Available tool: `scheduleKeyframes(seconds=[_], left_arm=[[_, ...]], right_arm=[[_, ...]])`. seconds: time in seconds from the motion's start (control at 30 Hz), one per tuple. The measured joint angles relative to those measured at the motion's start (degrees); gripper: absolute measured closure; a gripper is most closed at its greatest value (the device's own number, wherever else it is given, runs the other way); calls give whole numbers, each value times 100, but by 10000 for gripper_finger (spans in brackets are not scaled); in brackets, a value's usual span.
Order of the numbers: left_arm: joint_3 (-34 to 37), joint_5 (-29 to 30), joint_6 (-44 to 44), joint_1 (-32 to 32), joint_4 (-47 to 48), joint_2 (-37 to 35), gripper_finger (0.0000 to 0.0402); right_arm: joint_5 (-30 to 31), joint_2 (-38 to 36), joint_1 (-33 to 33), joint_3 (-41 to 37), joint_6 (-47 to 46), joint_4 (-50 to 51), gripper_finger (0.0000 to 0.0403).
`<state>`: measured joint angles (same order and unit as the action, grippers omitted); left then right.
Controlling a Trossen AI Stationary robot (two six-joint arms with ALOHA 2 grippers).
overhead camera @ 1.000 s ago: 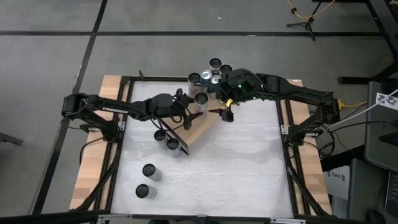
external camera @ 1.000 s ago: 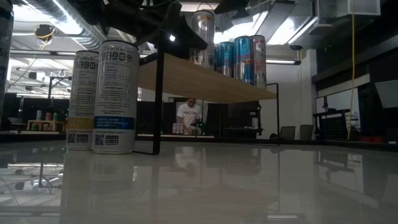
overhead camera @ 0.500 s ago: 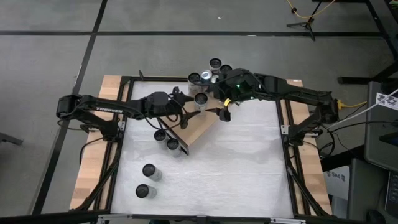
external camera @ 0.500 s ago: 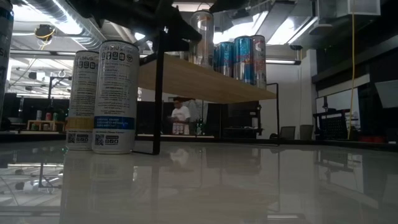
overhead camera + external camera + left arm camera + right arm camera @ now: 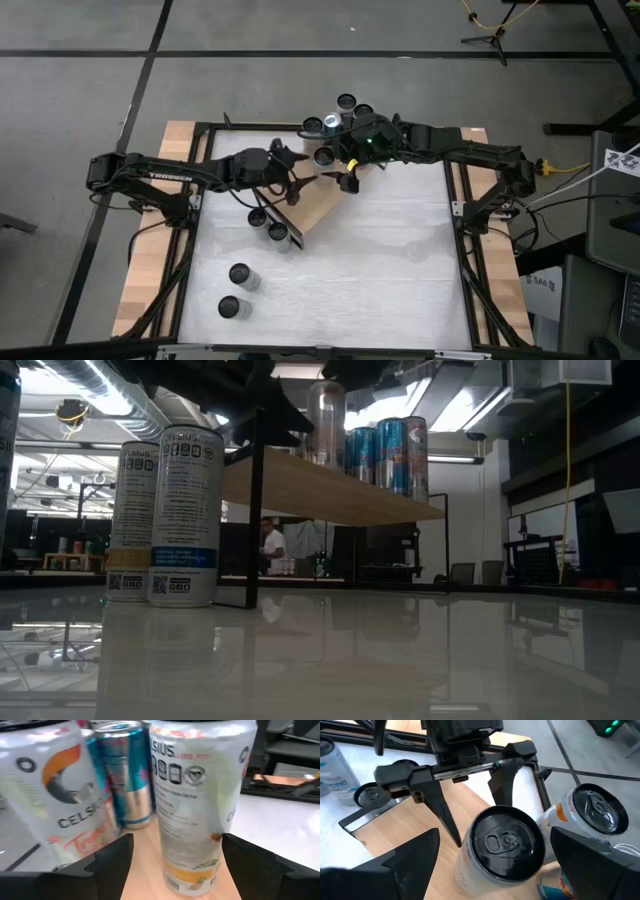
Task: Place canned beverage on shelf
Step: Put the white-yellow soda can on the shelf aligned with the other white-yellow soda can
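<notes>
Compared with a second ago, the right arm has slid leftward along the far end of the shelf (image 5: 312,207), so the right pincer (image 5: 349,180) now hangs directly above the white can (image 5: 501,851) standing there. The left arm has drawn back slightly toward its own side. The person seen beyond the tabletop (image 5: 400,270) in the low view has walked to the left.

The shelf is a light wooden board on thin black frame ends, lying diagonally across the middle of the white tabletop. The white can stands upright on its far end. In the right wrist view, the right pincer's two fingers (image 5: 405,862) spread wide on either side of the can's black top, not touching it. The left pincer (image 5: 303,184) faces the same can from the other side; in its wrist view its fingers (image 5: 107,862) stand open, flanking the can's lower body without gripping it.

More cans (image 5: 338,112) cluster on the shelf's far end, among them a blue and silver one (image 5: 122,775) and another white one with an orange logo (image 5: 52,790). Two cans (image 5: 268,224) stand on the tabletop beside the shelf's near end, and two more (image 5: 234,292) stand well apart, nearer the front edge. With both pincers crowding one can, each arm blocks the other's approach.
</notes>
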<state>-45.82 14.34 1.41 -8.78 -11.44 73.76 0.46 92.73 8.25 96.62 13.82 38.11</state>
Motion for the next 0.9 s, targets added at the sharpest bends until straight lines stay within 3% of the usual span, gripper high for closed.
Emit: scheduleKeyframes(seconds=[0.43, 0.63, 0.9], left_arm=[[0, 745, 227, -4, 2, 4, 107], [0, 760, 269, -4, -1, 7, 107], [-2, 755, 269, -4, -2, 9, 107]], right_arm=[[208, 17, 2, 0, -48, 9, 27], [753, 17, 2, 0, -48, 13, 27], [963, 17, 2, 0, 2, 98, 27]])
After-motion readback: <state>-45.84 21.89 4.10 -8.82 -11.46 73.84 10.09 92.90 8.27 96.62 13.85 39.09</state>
